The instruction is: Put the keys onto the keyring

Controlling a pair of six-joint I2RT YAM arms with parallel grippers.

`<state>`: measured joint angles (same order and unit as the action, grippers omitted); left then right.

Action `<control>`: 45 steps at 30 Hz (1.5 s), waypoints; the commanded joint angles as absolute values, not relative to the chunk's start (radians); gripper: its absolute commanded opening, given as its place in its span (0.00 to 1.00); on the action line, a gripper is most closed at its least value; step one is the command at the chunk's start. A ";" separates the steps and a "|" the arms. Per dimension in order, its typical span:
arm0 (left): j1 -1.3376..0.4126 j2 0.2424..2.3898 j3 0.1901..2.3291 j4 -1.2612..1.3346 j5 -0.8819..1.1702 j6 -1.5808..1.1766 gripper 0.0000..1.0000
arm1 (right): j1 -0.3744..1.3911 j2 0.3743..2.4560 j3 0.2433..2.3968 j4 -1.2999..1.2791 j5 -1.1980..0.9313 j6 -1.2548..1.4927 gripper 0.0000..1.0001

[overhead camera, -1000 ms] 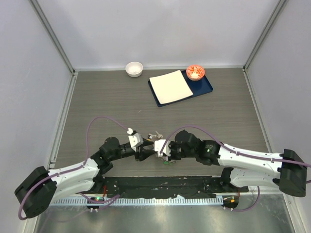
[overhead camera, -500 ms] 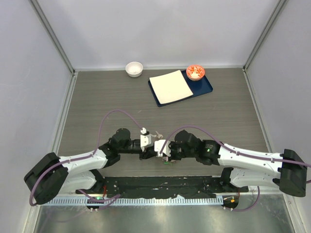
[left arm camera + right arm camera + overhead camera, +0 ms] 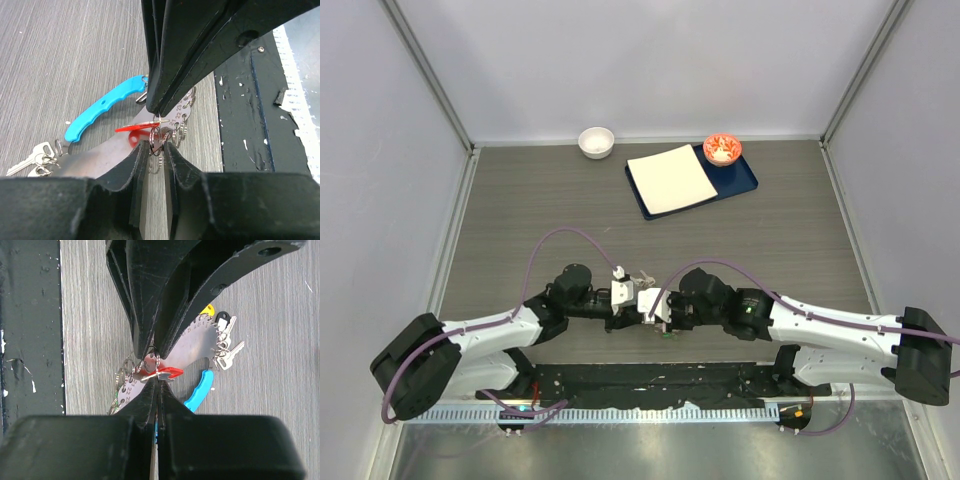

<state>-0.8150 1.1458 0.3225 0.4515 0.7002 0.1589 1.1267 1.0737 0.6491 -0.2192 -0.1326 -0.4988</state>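
The keyring's light blue crescent piece (image 3: 102, 107) lies on the table beside a silver numbered plate (image 3: 176, 111); both also show in the right wrist view: the crescent (image 3: 200, 390), the plate (image 3: 192, 337). My right gripper (image 3: 157, 378) is shut on a red-headed key (image 3: 167, 372) just above the table. My left gripper (image 3: 157, 149) faces it tip to tip and is closing on the small split ring (image 3: 158, 145) at that red key (image 3: 134, 129). Silver keys (image 3: 30, 161) and yellow (image 3: 208, 310) and black (image 3: 223, 318) key heads hang on the far side. From above, both grippers (image 3: 642, 302) meet near the front edge.
A white bowl (image 3: 596, 141) stands at the back. A blue tray (image 3: 745, 180) with a white sheet (image 3: 670, 178) and a red bowl (image 3: 722, 149) is at the back right. The black mat (image 3: 650, 385) borders the front edge.
My left gripper has turned a little and nearly closed, facing the right gripper at the red key. The right arm has stayed where it was.
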 commanded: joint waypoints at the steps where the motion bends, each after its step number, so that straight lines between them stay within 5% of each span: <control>1: -0.810 1.157 0.359 0.468 0.707 0.158 0.21 | 1.134 1.054 0.690 -0.190 -0.132 -0.503 0.01; 5: -0.810 1.157 0.356 0.503 0.687 0.117 0.16 | 1.134 1.058 0.692 -0.192 -0.133 -0.502 0.01; 8: -0.811 1.134 0.351 0.500 0.641 0.098 0.00 | 1.134 1.051 0.690 -0.196 -0.132 -0.495 0.01; 21: -0.811 0.937 0.224 0.573 0.358 -0.054 0.00 | 1.143 1.028 0.672 -0.227 -0.101 -0.465 0.01; 33: -0.811 0.919 0.143 0.787 0.347 -0.138 0.00 | 1.157 1.115 0.672 -0.126 -0.131 -0.453 0.01; 45: -0.810 0.925 0.158 0.726 0.373 -0.104 0.00 | 1.155 1.028 0.606 0.054 -0.005 -0.433 0.26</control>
